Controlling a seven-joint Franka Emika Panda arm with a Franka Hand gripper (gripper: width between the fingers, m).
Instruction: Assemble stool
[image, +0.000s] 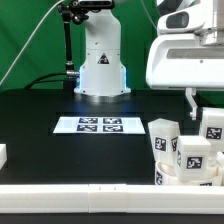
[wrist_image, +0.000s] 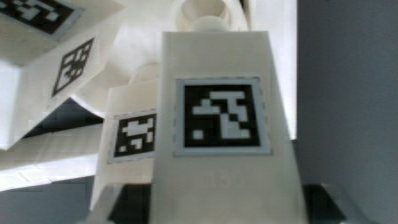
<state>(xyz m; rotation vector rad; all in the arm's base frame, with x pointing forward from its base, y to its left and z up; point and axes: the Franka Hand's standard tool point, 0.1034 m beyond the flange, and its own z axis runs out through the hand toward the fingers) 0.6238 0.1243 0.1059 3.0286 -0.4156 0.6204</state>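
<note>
The black bench carries the stool as a tight cluster of white blocks in the corner where its front edge meets the exterior view's right edge, just behind the long white rail. The marker board lies well apart from it, at mid-bench.

What matters for me is the one leg that fills the wrist view. Its long axis runs straight out along my fingers, toward the bench. Its narrow stub end points away from me and its tagged face is turned to the camera. My fingers flank its near end and seem to pinch it on both sides, not spread.

It is a chunky white plastic block, slightly tapered, with one black-and-white square tag. Other tagged legs lie beyond it, tilted. I judge the stub must meet the seat squarely; I cannot tell from here whether it already touches.
</note>
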